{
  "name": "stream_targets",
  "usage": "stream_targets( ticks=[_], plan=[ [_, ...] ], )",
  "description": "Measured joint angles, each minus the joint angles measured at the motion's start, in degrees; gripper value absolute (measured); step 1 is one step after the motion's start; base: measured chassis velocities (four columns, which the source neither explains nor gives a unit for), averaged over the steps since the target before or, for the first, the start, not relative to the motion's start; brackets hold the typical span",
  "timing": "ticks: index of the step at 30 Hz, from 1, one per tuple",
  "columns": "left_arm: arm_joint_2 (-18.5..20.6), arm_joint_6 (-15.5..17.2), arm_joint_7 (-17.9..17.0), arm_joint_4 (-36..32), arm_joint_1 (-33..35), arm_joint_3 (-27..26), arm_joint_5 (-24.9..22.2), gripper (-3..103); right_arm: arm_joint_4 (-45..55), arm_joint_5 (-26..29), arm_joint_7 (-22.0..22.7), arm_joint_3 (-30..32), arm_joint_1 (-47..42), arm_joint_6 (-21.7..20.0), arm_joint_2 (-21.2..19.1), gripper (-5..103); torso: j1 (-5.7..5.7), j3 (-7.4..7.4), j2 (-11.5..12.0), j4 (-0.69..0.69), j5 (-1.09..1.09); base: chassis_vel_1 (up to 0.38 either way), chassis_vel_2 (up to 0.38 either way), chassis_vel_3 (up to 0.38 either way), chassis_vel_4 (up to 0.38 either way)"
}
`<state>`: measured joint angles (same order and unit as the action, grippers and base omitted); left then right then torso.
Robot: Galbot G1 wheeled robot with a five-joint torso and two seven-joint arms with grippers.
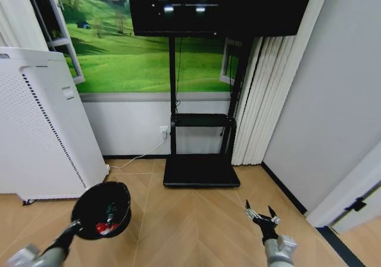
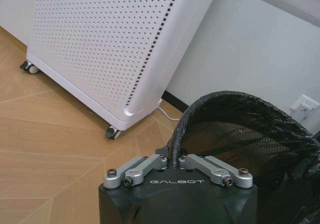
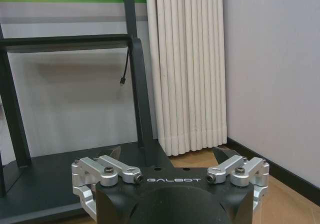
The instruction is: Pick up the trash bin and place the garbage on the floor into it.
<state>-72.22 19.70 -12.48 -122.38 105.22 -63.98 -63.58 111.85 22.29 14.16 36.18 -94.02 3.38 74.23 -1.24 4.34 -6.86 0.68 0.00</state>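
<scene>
The trash bin sits at the lower left of the head view, lifted off the wooden floor and tipped so its mouth faces the camera, with red garbage visible inside near the lower edge of the opening. The left gripper has its fingers pressed together on the bin's rim, pinching the black liner edge at the centre bottom of the left wrist view, with the white perforated appliance filling the upper left there. The right gripper hovers at the lower right of the head view with its 2 fingers spread wide and nothing between them; in the right wrist view it faces the black TV stand and the white curtain. No loose garbage shows on the floor in these frames, so the collecting appears largely or wholly done, though I cannot tell how many pieces lie in the bin beyond the red one. For the step in hand, carrying the loaded bin, the grip on a thin rim is the weak point: the pinch should hold firm and the bin is best kept with its mouth up rather than tilted further, or the contents could roll out. Moving slowly would limit swinging, and the appliance near the left arm calls for clearance.
</scene>
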Motion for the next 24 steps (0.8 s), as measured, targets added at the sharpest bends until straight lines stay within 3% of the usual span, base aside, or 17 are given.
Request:
stream_targets(
  ticks=[10, 12, 18, 20, 24],
  plan=[
    [-3.63, 1.10, -0.18, -0.19, 3.38, -1.24, -2.69, 4, -0.72, -0.08, 0.01, 0.10, 0.21, 0.85, 0.17, 100, 0.00, 0.00, 0.00, 0.02, 0.01, 0.063, 0.060, -0.055, -0.059],
    [-5.63, 1.11, -2.21, 0.74, 3.97, -0.78, -3.18, 4, -1.40, -0.07, 0.02, 0.16, 0.51, 1.12, 0.24, 100, 0.00, 0.01, 0.00, -0.01, -0.02, 0.162, 0.189, -0.141, -0.152],
    [-6.68, 0.99, -5.24, 0.22, 4.59, -0.82, -3.56, 4, -2.29, 0.02, -0.06, 0.47, 0.57, 1.64, 0.15, 100, 0.00, 0.00, 0.00, 0.01, -0.01, 0.205, 0.206, -0.210, -0.213],
    [-7.49, 1.04, -9.32, -1.23, 5.05, -1.31, -5.19, 4, -2.79, 0.36, -0.15, 0.78, 0.92, 1.87, 0.03, 100, 0.00, 0.00, 0.00, 0.03, 0.00, 0.246, 0.241, -0.261, -0.241],
    [-8.90, 1.70, -12.13, -1.98, 6.07, -1.44, -5.77, 4, -3.73, 0.67, -0.63, 0.80, 1.79, 2.41, -0.18, 100, 0.00, 0.01, 0.00, 0.01, 0.00, 0.255, 0.256, -0.254, -0.245]
  ],
)
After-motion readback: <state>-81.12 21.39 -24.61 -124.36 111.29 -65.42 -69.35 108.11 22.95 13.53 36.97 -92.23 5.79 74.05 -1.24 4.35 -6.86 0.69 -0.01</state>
